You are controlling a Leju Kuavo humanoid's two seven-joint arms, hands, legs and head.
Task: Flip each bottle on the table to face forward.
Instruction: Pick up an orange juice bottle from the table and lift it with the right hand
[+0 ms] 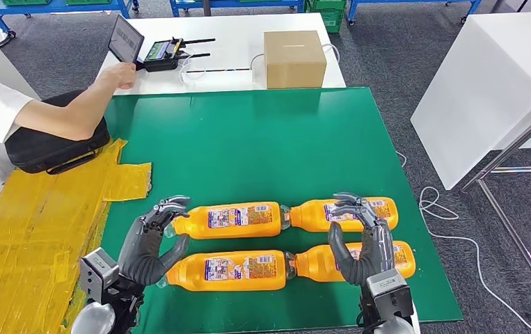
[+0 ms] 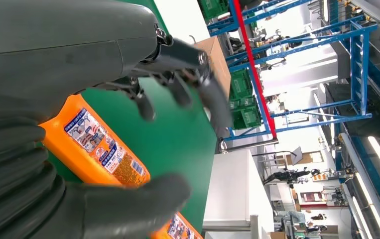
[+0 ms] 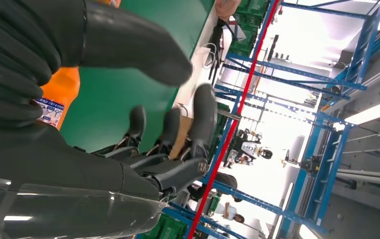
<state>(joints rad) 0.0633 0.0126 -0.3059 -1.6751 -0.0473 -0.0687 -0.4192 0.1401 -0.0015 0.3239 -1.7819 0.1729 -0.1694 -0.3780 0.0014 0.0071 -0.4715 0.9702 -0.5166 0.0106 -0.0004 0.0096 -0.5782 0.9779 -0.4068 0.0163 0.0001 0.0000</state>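
Bottles: four orange ones lie on their sides on the green worktop (image 1: 262,146), two rows of two, caps all pointing left. Far-left bottle (image 1: 231,220), far-right bottle (image 1: 318,214), near-left bottle (image 1: 231,270), near-right bottle (image 1: 314,263); labels up on all.

Head view: left hand (image 1: 152,240) sits at the left ends of the two left bottles, fingers spread and curled over the neck of the far-left one, holding nothing. Right hand (image 1: 360,240) hovers over the two right bottles, fingers apart and arched, thumb toward the near-right bottle; no grip seen. Yellow-taped sheet (image 1: 33,229) lies left of the green mat. A person's arm (image 1: 67,104) reaches to a tablet (image 1: 124,40) on the white table beyond; black bag (image 1: 50,149) under the arm. Cardboard box (image 1: 294,58) at the far edge.

Left wrist view: left hand (image 2: 128,124) released, thumb and fingers apart around an orange bottle (image 2: 98,147) on the green top; contact unclear.

Right wrist view: right hand (image 3: 128,114) released, fingers spread above the green top, an orange bottle (image 3: 58,97) partly hidden behind the palm.
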